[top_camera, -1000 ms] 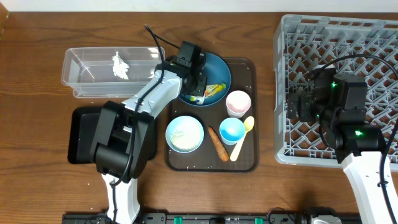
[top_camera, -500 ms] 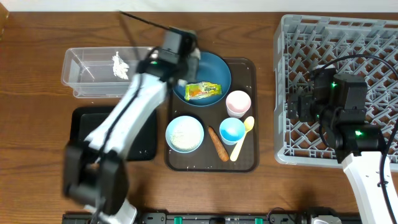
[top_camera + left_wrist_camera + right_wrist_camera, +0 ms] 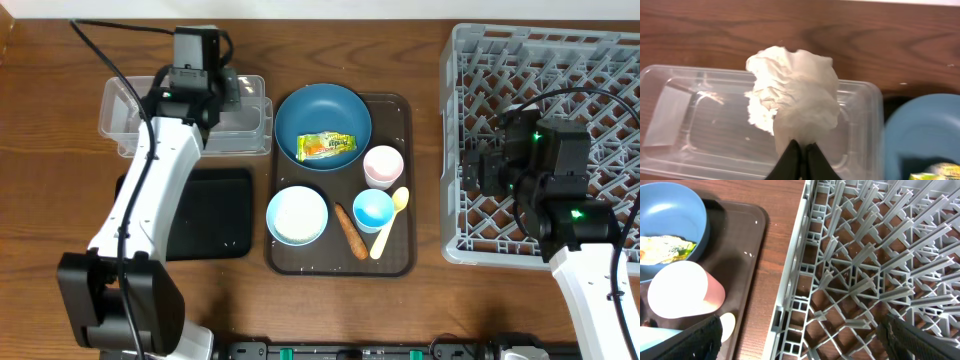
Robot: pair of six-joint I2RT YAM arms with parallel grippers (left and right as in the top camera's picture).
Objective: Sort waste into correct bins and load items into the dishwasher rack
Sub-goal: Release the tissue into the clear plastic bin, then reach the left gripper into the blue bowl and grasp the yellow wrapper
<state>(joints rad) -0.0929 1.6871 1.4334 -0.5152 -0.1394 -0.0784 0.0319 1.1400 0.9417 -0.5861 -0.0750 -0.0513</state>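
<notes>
Wood worktop (image 3: 40,200) carries everything. L hand (image 3: 799,150) is pinched tight on one end of the crumpled white tissue (image 3: 792,90), which bunches out beyond the fingertips. The clear tub (image 3: 670,115) sits right under that hand; can't tell if the tissue touches it. The black tray (image 3: 210,215) lies just beside the tub, back toward the L arm's base. To that hand's right is the dark-blue bowl (image 3: 310,115) w/ the yellow-green wrapper (image 3: 327,146) inside, on the brown tray (image 3: 395,255). R hand (image 3: 802,335) is spread wide w/ nothing btwn the fingers, over the near-left part of the dishwasher rack (image 3: 560,60). Left of that hand, on the brown tray: pink cup (image 3: 382,165) nearest, then light-blue cup (image 3: 373,209), pale yellow spoon (image 3: 390,222), carrot stick (image 3: 350,231), and white bowl (image 3: 297,215) farthest.
</notes>
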